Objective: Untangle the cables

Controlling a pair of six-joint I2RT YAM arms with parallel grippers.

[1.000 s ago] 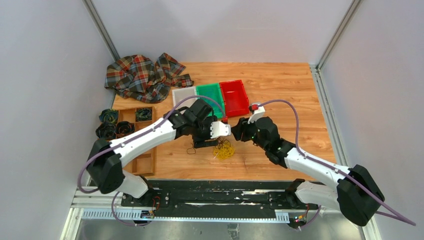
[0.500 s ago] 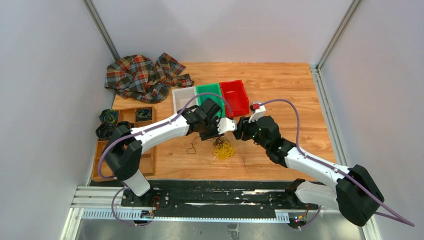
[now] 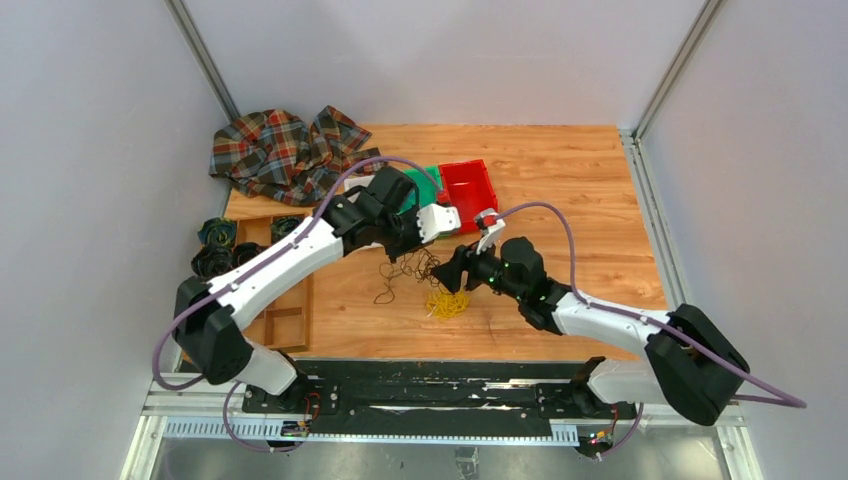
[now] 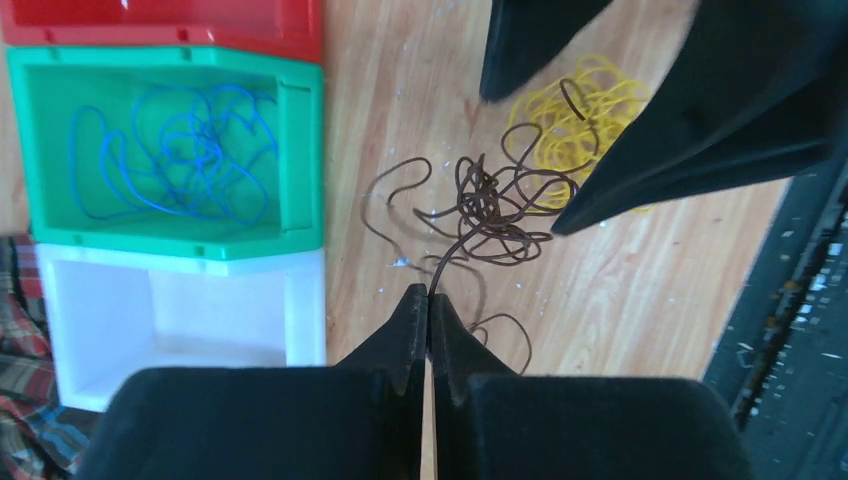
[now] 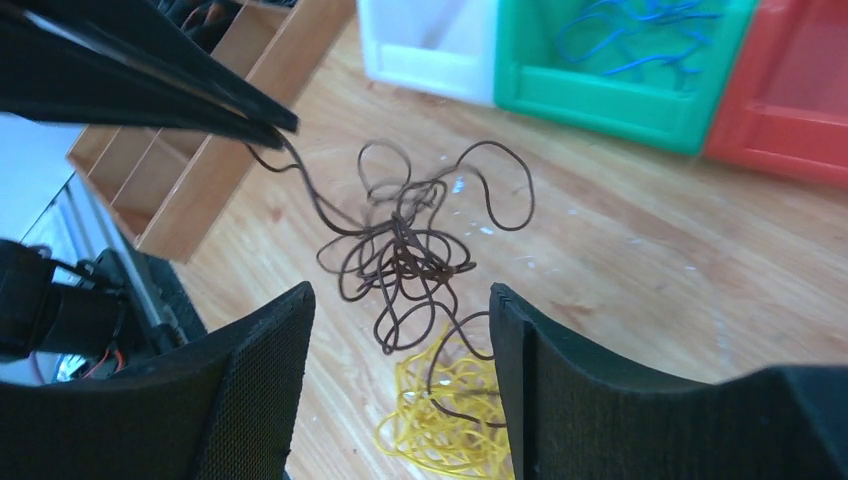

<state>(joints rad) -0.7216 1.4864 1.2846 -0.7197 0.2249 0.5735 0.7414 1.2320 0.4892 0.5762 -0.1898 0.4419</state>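
A dark brown cable hangs in a loose knot, one end pinched in my left gripper, which is shut on it. The same dark brown cable trails from the left fingertips down into a yellow cable heap on the table. My right gripper stands open just above that heap, the dark strand's lower loops between its fingers without touching them. From above, the dark brown cable lies left of the yellow cable heap. A blue cable lies in the green bin.
A red bin and a white bin flank the green one. A wooden compartment tray sits at the left with dark coiled bundles. A plaid cloth lies at the back left.
My left gripper shut on the dark cable's end and pulled back toward the bins, drawing the strand up from the yellow heap. The right gripper opened wider and shifted left over the heap.
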